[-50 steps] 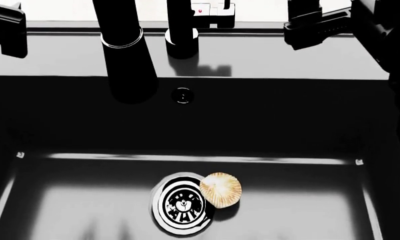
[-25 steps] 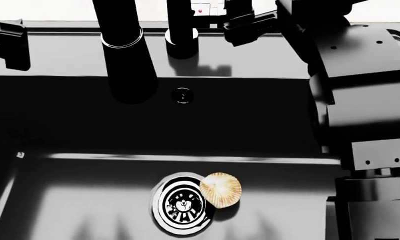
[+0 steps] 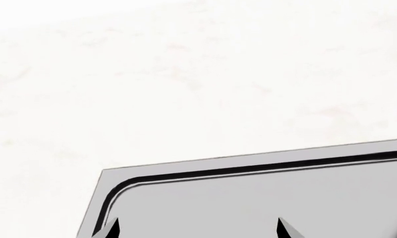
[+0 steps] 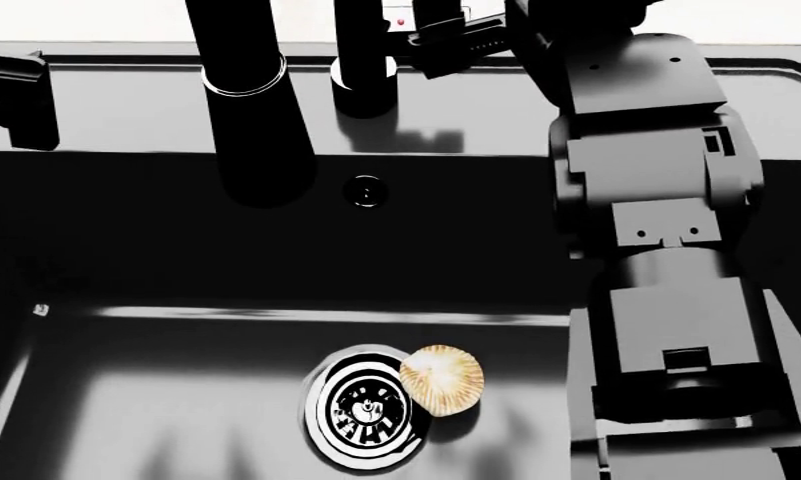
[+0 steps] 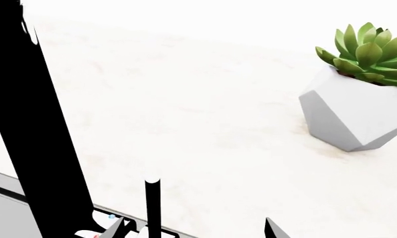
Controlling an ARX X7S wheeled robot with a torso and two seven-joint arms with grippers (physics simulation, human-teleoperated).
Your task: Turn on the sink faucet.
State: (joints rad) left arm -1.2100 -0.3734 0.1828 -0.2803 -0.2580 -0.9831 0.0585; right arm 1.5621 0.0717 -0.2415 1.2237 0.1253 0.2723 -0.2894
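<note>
The matte black sink faucet (image 4: pixel 251 110) arches over the sink (image 4: pixel 133 110), with its round base (image 4: pixel 364 82) on the back rim. In the right wrist view the faucet tube (image 5: pixel 43 129) stands beside the thin rod handle (image 5: pixel 153 208). My right gripper (image 5: pixel 195 229) is open, and the rod stands between its jaws, close to one fingertip (image 5: pixel 116 229). In the head view the right gripper (image 4: pixel 443 32) is at the lever, right of the base. My left gripper (image 4: pixel 9 95) is open and empty over the sink's left back rim (image 3: pixel 251 198).
A tan scallop shell (image 4: pixel 440 378) lies beside the chrome drain (image 4: pixel 360 410) on the basin floor. An overflow hole (image 4: pixel 364 190) sits in the back wall. My right arm (image 4: pixel 654 200) spans the basin's right side. A potted succulent (image 5: pixel 360 94) stands on the white counter behind.
My right arm has swung left across the basin, carrying its gripper from the back right rim to the faucet lever. The left gripper has stayed almost still.
</note>
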